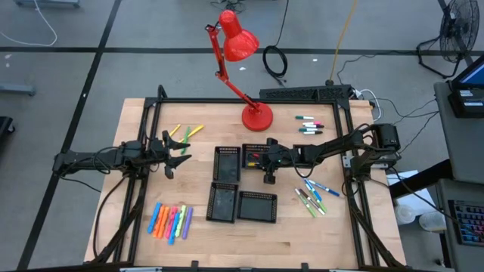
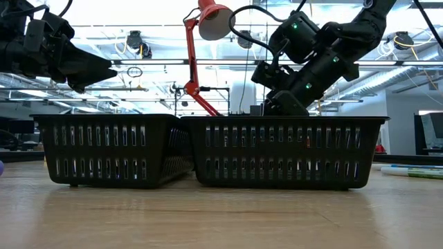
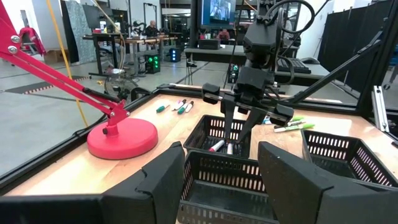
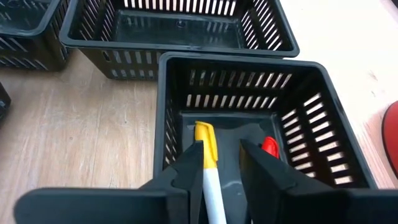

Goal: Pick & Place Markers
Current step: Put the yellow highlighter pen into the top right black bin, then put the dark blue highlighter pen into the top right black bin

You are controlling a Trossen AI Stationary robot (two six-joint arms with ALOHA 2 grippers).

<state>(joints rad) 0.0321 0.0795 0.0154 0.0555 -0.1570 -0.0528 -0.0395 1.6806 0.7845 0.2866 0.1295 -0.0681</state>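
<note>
Right pincer point(image 4: 221, 171) over red lamp-side tray point(image 4: 323, 124), fingers parting around yellow-capped marker point(image 4: 208, 168) for drop-in; left pincer point(image 1: 172, 155) wide, idle.

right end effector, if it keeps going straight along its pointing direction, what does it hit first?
Most likely the floor of the black mesh tray directly under it. The right end effector points down into that tray with a yellow-capped marker between its fingers, so the marker tip would probably land first, beside the red-capped marker.
</note>
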